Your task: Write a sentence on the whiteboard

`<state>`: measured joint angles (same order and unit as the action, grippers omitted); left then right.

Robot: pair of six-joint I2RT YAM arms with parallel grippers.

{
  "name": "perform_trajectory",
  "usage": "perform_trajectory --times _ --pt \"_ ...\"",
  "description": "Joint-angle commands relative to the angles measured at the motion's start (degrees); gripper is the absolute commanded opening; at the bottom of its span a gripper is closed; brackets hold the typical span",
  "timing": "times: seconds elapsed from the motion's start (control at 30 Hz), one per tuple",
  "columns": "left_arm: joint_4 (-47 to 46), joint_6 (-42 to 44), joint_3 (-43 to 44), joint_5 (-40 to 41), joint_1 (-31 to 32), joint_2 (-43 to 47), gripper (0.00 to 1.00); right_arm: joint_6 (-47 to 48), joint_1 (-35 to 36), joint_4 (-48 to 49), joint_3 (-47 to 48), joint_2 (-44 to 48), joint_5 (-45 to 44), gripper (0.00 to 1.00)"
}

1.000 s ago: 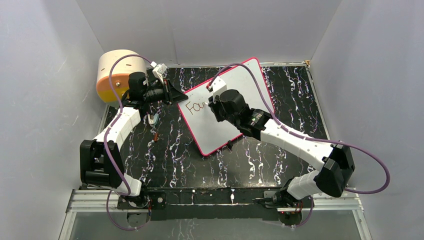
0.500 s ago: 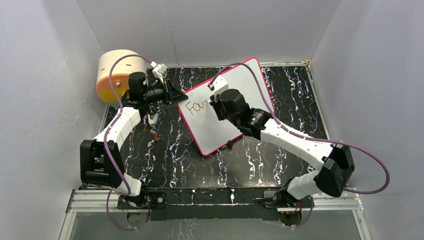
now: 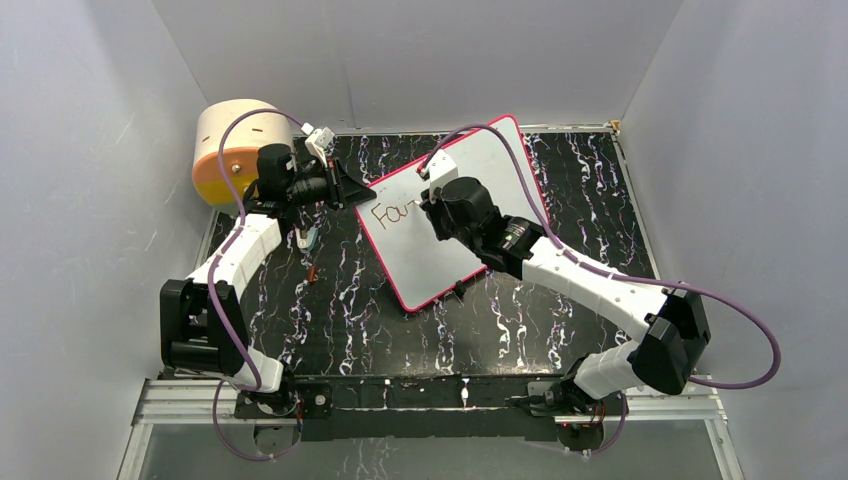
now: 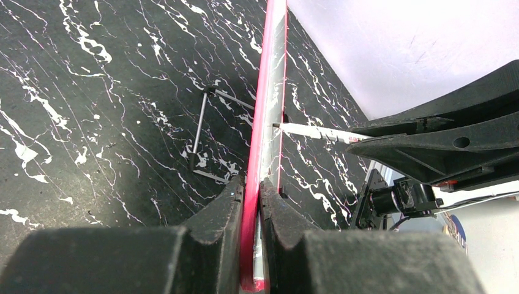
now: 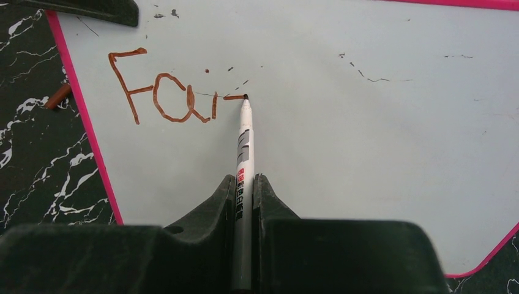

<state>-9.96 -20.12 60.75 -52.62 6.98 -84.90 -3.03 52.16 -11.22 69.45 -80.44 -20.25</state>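
Observation:
The whiteboard (image 3: 420,255) with a pink-red frame lies tilted on the black marbled table; it fills the right wrist view (image 5: 367,153). My right gripper (image 5: 245,184) is shut on a white marker (image 5: 244,153), whose tip touches the board at the end of a short horizontal stroke. The sentence (image 5: 168,92) reads "Fai" plus that stroke in brownish-red; it also shows in the top view (image 3: 390,212). My left gripper (image 4: 252,190) is shut on the whiteboard's pink edge (image 4: 263,122) at its left corner, seen edge-on.
A tan-and-orange drum (image 3: 228,150) stands at the back left behind the left arm. A small brown cap (image 3: 313,272) lies on the table left of the board and shows in the right wrist view (image 5: 58,96). A thin metal stand (image 4: 202,131) lies beside the board's edge.
The right gripper has shifted slightly rightward along the board, and the marker has drawn a short horizontal stroke after "Fai". The left arm has not moved.

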Motion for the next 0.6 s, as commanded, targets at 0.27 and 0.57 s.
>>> perform_trajectory --times 0.27,0.57 --pt "4.4 2.4 0.3 3.0 1.0 -0.9 0.00 -0.2 -0.5 5.2 2.2 1.6 1.7 0.00" --pt "4.4 2.5 0.3 3.0 1.1 -1.0 0.00 0.1 -0.6 5.1 3.1 -0.4 1.5 0.00"
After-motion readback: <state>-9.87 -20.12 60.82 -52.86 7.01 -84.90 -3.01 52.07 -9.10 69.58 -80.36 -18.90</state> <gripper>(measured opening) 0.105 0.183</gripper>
